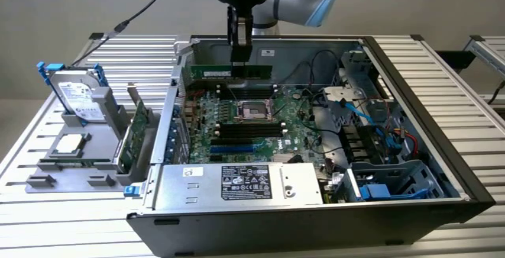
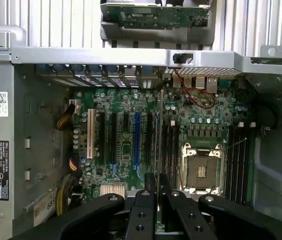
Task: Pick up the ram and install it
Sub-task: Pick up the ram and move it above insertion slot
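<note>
The ram (image 1: 230,71), a long thin green stick, hangs level over the far part of the motherboard (image 1: 236,122) inside the open computer case (image 1: 426,151). My gripper (image 1: 240,61) comes straight down from above and is shut on the stick's upper edge near its middle. In the wrist view the ram (image 2: 158,130) runs edge-on as a thin line from my gripper (image 2: 156,189) out across the board, beside the dark memory slots (image 2: 170,145) next to the empty CPU socket (image 2: 200,170). More black memory slots (image 1: 251,129) lie on the socket's (image 1: 254,110) near side.
A grey holder (image 1: 71,163) at the exterior view's left carries a hard drive (image 1: 79,95), a square silver CPU chip (image 1: 70,144) and a green expansion card (image 1: 138,131). The power supply (image 1: 236,184) fills the case front. Cables and blue connectors (image 1: 355,110) crowd the right side.
</note>
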Robot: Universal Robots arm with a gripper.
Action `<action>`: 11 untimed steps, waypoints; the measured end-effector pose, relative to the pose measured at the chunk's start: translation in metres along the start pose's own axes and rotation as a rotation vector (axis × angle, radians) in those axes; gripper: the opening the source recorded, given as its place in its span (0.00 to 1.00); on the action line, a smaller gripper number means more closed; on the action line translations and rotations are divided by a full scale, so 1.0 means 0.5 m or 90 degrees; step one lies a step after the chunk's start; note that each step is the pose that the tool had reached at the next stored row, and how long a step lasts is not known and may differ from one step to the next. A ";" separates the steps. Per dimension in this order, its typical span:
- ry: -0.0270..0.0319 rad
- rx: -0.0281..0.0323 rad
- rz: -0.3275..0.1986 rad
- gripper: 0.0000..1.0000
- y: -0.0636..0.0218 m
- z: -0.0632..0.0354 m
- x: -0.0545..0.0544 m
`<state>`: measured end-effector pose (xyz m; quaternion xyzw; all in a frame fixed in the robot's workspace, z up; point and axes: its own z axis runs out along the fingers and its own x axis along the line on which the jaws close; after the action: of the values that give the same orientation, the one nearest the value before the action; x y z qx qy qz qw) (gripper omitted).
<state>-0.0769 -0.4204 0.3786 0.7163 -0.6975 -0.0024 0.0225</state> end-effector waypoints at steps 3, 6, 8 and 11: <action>0.0022 0.0000 -0.002 0.15 -0.011 0.010 -0.006; 0.0033 0.0001 -0.005 0.15 -0.024 0.021 -0.010; 0.0036 0.0002 -0.008 0.15 -0.031 0.028 -0.013; 0.0037 0.0003 -0.010 0.15 -0.042 0.038 -0.015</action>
<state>-0.0568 -0.4131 0.3586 0.7219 -0.6916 -0.0004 0.0243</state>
